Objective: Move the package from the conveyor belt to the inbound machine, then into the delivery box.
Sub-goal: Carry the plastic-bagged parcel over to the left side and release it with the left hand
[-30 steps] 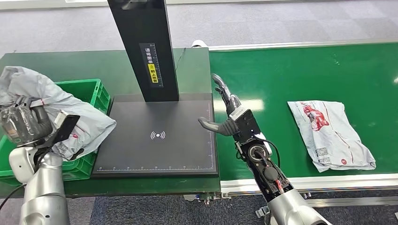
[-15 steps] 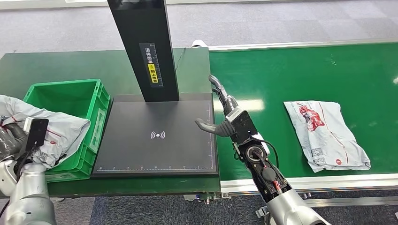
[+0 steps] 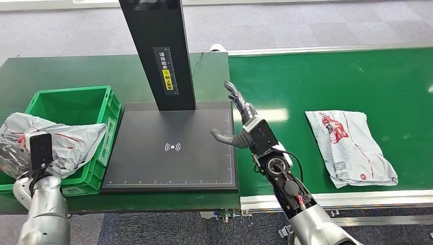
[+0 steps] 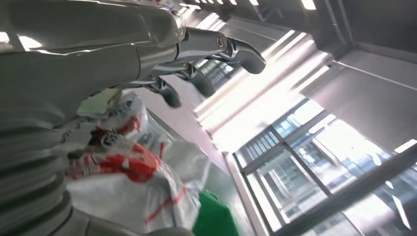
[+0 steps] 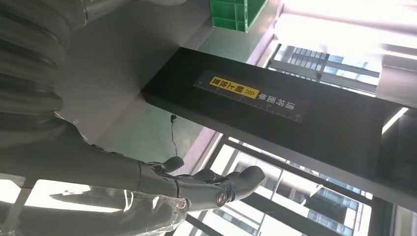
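Observation:
A crumpled grey package (image 3: 61, 140) with red print lies over the front left of the green delivery box (image 3: 76, 94). My left hand (image 3: 20, 155) is right beside it at the box's near corner. In the left wrist view the package (image 4: 128, 182) rests against the palm while the fingers (image 4: 231, 46) stretch out straight, apart from it. My right hand (image 3: 240, 120) hovers open over the right edge of the black inbound machine's pad (image 3: 171, 163), holding nothing. A second grey package (image 3: 350, 145) lies flat on the green conveyor belt (image 3: 332, 76).
The machine's black column (image 3: 158, 51) with a yellow label rises at the back of the pad, and its label side (image 5: 255, 93) faces the right wrist camera. The belt's silver rail (image 3: 357, 196) runs along the near side. Grey carpet lies beyond the tables.
My left arm has come down, lowering the grey package from above the box onto its front left. The package on the belt has drifted left. My right hand has edged slightly left.

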{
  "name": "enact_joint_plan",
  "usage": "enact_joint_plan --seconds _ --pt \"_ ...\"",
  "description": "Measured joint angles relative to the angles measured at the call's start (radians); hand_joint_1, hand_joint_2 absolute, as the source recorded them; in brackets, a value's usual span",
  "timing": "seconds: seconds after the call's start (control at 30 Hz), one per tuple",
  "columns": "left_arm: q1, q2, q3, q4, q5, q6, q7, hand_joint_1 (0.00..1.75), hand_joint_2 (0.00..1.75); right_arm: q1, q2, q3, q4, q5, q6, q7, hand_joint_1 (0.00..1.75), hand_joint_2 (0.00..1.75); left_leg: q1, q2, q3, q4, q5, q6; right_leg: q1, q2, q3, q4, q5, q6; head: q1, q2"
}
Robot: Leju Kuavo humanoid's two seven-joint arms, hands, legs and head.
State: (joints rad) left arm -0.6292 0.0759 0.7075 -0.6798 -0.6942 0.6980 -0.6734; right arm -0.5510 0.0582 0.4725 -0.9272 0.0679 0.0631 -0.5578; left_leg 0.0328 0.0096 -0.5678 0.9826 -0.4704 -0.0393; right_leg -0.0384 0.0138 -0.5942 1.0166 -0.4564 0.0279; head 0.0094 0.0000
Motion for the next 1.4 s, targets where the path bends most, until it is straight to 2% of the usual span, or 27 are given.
enact_joint_plan --seconds 0.07,0.13,0.27,0.5,0.6,0.67,0.8,1.03,1.07,1.1,1.2,1.23,1.3,1.4 --pt "0.016 -0.008 -0.039 -0.031 0.037 0.0 0.0 0.0 0.87 -0.002 0.001 0.0 0.004 0.0 0.0 0.0 0.0 1.75 0.0 0.001 0.0 0.0 0.0 0.0 0.0 0.0 0.0 0.0 0.0 0.0 0.0 0.0" --pt "0.035 -0.016 -0.076 -0.078 0.098 0.0 0.0 0.0 1.75 -0.004 0.003 0.001 0.007 0.001 0.001 -0.001 0.0 1.75 0.0 0.001 0.0 0.0 0.0 0.0 0.0 0.0 0.0 0.0 0.0 0.0 0.0 0.0" --pt "0.09 -0.034 -0.14 -0.231 0.189 0.0 0.0 0.0 1.75 -0.011 0.008 0.002 0.016 0.002 0.006 -0.006 0.0 1.75 0.0 0.002 -0.001 0.0 0.0 0.0 0.0 0.001 -0.001 0.0 0.0 0.0 0.0 0.0" --pt "0.149 -0.062 -0.173 -0.422 0.249 0.0 0.0 0.0 1.75 -0.025 0.013 0.006 0.032 0.001 0.009 -0.009 0.0 1.75 0.0 0.002 -0.001 0.0 0.0 0.0 0.0 0.001 -0.002 0.0 0.0 0.0 0.0 0.0" --pt "0.187 -0.073 -0.205 -0.511 0.359 0.0 0.0 0.0 1.75 -0.03 0.014 0.009 0.04 0.0 0.009 -0.01 0.0 1.75 0.0 0.001 -0.001 0.0 0.0 0.0 0.0 0.001 -0.002 0.0 0.0 0.0 0.0 0.0" --pt "0.22 -0.075 -0.258 -0.562 0.457 0.0 0.0 0.0 1.75 -0.032 0.014 0.01 0.045 0.0 0.009 -0.011 0.0 1.75 0.0 0.001 -0.001 0.0 0.0 0.0 0.0 0.0 -0.001 0.0 0.0 0.0 0.0 0.0" --pt "0.264 -0.075 -0.359 -0.628 0.521 -0.001 0.0 0.0 1.75 -0.036 0.014 0.013 0.056 0.0 0.009 -0.01 0.0 1.75 0.0 0.001 -0.002 0.0 0.0 0.0 0.0 0.0 -0.001 0.0 0.0 0.0 0.0 0.0" --pt "0.278 -0.075 -0.39 -0.652 0.54 -0.008 0.0 0.0 1.75 -0.039 0.015 0.014 0.063 0.002 0.01 -0.006 0.0 1.75 0.0 0.001 -0.002 0.0 0.0 0.0 0.0 0.0 -0.002 0.0 0.0 0.0 0.0 0.0" --pt "0.289 -0.074 -0.412 -0.662 0.572 -0.037 0.0 0.0 1.75 -0.042 0.014 0.016 0.068 0.007 0.012 0.0 0.0 1.75 0.0 0.001 -0.001 0.0 0.0 0.0 0.0 0.0 -0.002 0.0 0.0 0.0 0.0 0.0" --pt "0.316 -0.072 -0.472 -0.672 0.635 -0.151 0.03 0.0 1.75 -0.047 0.013 0.018 0.082 0.016 0.015 0.008 0.0 1.75 0.0 0.0 -0.001 0.0 0.0 0.0 0.0 0.0 -0.002 0.0 0.0 0.0 0.0 0.0" --pt "0.41 -0.057 -0.662 -0.681 0.839 -0.64 0.178 0.0 1.75 -0.059 0.007 0.023 0.121 0.039 0.026 0.021 0.0 1.75 0.0 0.001 -0.002 0.0 0.0 0.0 -0.001 -0.001 -0.002 0.0 0.0 0.0 0.0 0.0" --pt "0.428 -0.05 -0.689 -0.678 0.862 -0.737 0.2 0.0 1.75 -0.059 0.005 0.024 0.125 0.044 0.032 0.021 0.0 1.75 -0.001 0.001 -0.002 0.0 -0.001 0.0 -0.001 -0.001 -0.002 0.0 0.0 0.0 0.0 0.0" --pt "0.461 -0.04 -0.735 -0.672 0.855 -0.856 0.211 0.0 1.75 -0.059 0.002 0.024 0.133 0.055 0.049 0.027 0.0 1.75 -0.001 0.001 -0.002 0.0 -0.001 0.0 -0.001 -0.001 -0.002 0.0 0.0 0.0 0.0 0.0" --pt "0.494 -0.032 -0.779 -0.662 0.816 -0.918 0.214 0.0 1.75 -0.059 0.0 0.03 0.141 0.076 0.078 0.047 0.0 1.75 0.0 0.001 -0.002 0.0 -0.001 0.0 0.0 -0.001 -0.003 0.0 0.0 0.0 0.0 0.0"
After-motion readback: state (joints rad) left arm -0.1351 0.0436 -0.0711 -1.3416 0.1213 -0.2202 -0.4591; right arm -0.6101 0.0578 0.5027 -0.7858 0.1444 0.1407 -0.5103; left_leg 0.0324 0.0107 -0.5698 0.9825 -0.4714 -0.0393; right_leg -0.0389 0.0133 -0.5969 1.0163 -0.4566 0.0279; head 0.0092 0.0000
